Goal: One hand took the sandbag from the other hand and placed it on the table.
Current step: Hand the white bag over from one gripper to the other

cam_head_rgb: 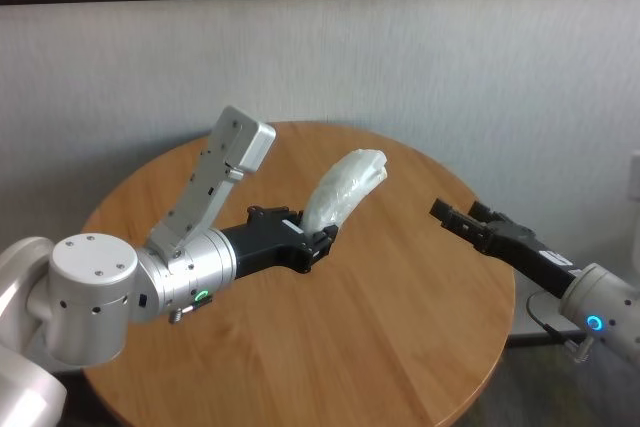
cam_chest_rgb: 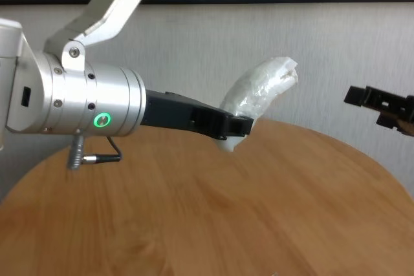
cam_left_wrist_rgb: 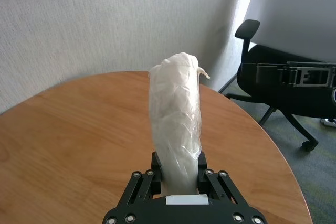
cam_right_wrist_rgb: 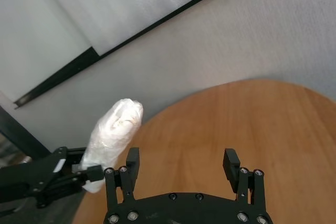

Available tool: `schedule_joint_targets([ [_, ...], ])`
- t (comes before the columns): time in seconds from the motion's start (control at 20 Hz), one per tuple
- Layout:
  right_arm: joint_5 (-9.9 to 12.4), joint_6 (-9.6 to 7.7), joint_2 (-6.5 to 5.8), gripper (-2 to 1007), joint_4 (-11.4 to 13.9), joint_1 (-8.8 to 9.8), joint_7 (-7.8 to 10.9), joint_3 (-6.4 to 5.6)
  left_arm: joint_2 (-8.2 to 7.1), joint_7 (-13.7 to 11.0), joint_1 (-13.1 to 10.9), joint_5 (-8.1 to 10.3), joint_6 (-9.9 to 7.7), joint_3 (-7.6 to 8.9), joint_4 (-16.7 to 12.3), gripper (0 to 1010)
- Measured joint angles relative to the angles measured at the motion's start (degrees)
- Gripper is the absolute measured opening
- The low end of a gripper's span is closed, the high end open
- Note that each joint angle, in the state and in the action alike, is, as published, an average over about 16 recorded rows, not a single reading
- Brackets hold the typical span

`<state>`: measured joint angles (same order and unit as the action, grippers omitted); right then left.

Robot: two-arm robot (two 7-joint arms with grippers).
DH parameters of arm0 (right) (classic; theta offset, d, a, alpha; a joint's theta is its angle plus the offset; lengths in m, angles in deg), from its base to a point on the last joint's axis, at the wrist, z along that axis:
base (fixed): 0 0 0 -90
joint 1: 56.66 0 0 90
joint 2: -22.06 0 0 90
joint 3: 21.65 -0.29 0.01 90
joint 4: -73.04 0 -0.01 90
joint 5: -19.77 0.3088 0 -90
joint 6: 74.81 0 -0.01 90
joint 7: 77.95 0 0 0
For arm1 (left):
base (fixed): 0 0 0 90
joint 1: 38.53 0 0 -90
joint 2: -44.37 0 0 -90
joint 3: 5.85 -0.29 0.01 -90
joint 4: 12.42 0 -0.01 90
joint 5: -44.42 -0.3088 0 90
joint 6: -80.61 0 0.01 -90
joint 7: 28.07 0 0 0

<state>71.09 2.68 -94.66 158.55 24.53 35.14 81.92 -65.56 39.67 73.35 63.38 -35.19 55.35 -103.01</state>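
Nothing is handed over yet: the sandbag is clamped in the left gripper above the tabletop; the right gripper is held apart, jaws spread; transfer and placing remain.

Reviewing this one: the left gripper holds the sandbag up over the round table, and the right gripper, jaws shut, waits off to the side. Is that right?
Not quite. The right gripper has its jaws open, not shut, as the right wrist view shows. The rest stands: the left gripper holds the sandbag up over the round table, with the right gripper off to the side.
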Motion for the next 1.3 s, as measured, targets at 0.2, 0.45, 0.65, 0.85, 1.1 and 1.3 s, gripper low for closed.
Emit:
schedule_joint_targets([
  [0.2, 3.66, -2.12, 0.03, 1001, 0.94, 0.16, 0.86, -0.44, 0.0, 0.0, 0.0, 0.0, 0.0, 0.0, 0.0, 390],
  [0.45, 6.98, -4.3, -0.01, 1001, 2.15, 0.3, 1.26, -0.45, 0.0, 0.0, 0.0, 0.0, 0.0, 0.0, 0.0, 390],
  [0.65, 8.87, -5.67, -0.04, 1001, 2.81, 0.26, 1.34, -0.08, 0.0, 0.0, 0.0, 0.0, 0.0, 0.0, 0.0, 390],
  [0.85, 10.43, -6.72, 0.04, 1001, 2.91, -0.03, 1.5, 0.53, 0.0, 0.0, 0.0, 0.0, 0.0, 0.0, 0.0, 390],
  [1.1, 12.05, -7.63, 0.35, 1001, 2.52, -0.82, 1.69, 1.54, 0.0, 0.0, 0.0, 0.0, 0.0, 0.0, 0.0, 390],
  [1.3, 13.19, -8.14, 0.65, 1001, 2.17, -1.65, 1.92, 2.41, 0.0, 0.0, 0.0, 0.0, 0.0, 0.0, 0.0, 390],
])
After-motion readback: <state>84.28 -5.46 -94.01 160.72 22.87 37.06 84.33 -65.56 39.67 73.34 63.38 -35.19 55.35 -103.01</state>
